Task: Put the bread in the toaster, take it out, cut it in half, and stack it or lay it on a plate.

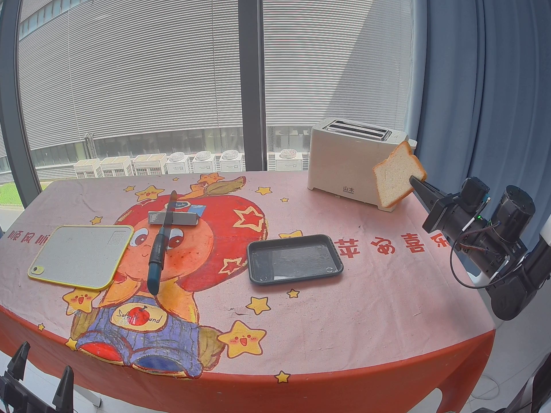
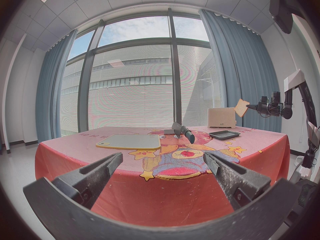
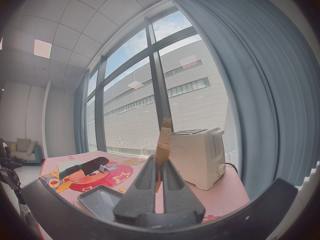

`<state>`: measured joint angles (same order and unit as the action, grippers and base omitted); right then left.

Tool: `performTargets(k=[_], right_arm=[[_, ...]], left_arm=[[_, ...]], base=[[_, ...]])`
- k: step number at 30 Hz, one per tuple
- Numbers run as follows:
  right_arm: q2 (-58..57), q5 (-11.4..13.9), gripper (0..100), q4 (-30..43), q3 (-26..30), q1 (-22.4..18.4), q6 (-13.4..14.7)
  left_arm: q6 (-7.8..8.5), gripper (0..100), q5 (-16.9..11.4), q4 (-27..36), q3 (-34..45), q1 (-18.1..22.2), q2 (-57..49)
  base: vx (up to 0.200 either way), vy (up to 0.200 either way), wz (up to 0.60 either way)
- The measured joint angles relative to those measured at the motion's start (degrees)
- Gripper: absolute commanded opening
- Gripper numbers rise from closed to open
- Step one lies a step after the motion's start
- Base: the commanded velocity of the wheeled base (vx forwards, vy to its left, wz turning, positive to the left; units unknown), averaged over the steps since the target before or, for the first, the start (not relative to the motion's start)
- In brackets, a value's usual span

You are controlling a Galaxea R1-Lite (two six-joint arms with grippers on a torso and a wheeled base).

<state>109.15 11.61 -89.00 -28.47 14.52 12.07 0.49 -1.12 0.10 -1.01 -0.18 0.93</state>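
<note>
1. The setting was an office-type room set up as a test space, not a home kitchen.
2. The ceiling point(image 3: 66, 20) was of suspended tiles with a flush panel light point(image 3: 42, 48).
3. A full-height window point(image 2: 133, 94) with blue curtains point(image 1: 488, 76) faced a neighbouring building point(image 1: 132, 58) and its outdoor air-conditioning units point(image 1: 204, 160).
4. A single cloth-covered table point(image 1: 373, 316) carried the toaster point(image 1: 347, 164); a sofa point(image 3: 25, 147) stood in a far corner.

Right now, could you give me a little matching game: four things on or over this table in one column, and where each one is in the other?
1 bread
2 knife
3 tray
4 cutting board

A near the table's left edge
B pinched in the right hand, up beside the toaster
C blade across a small metal rest
D black, mid-table

Pairs: 1-B, 2-C, 3-D, 4-A
</note>
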Motion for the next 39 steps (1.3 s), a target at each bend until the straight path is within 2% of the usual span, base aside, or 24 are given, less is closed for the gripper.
performTargets(k=[13, 18, 26, 30, 34, 39], right_arm=[[-1.16, 0.24, 0, 0.02, -0.41, -1.18, -0.06], [-1.49, 1.17, 0, 0.02, -1.66, -1.66, 0.07], [-1.96, 4.32, 0, 0.05, -5.27, -3.69, 0.65], [-1.74, 6.07, 0, 0.13, -8.83, -5.34, 0.82], [-1.11, 9.55, 0, 1.28, -12.28, -7.17, 0.87], [-0.34, 13.87, 0, 6.4, -17.34, -9.62, 0.88]], left_arm=[[-0.11, 100, -0.02, 0.0, 0.0, 0.0, 0.0], [-0.13, 100, -0.02, 0.0, 0.0, 0.0, 0.0], [-0.13, 100, -0.02, 0.0, 0.0, 0.0, 0.0], [-0.13, 100, -0.02, 0.0, 0.0, 0.0, 0.0], [-0.11, 100, -0.02, 0.0, 0.0, 0.0, 0.0], [-0.09, 100, -0.05, 0.0, 0.0, 0.0, 0.0]], base=[[0.0, 0.0, 0.0], [0.0, 0.0, 0.0], [0.0, 0.0, 0.0], [0.0, 0.0, 0.0], [0.0, 0.0, 0.0], [0.0, 0.0, 0.0]])
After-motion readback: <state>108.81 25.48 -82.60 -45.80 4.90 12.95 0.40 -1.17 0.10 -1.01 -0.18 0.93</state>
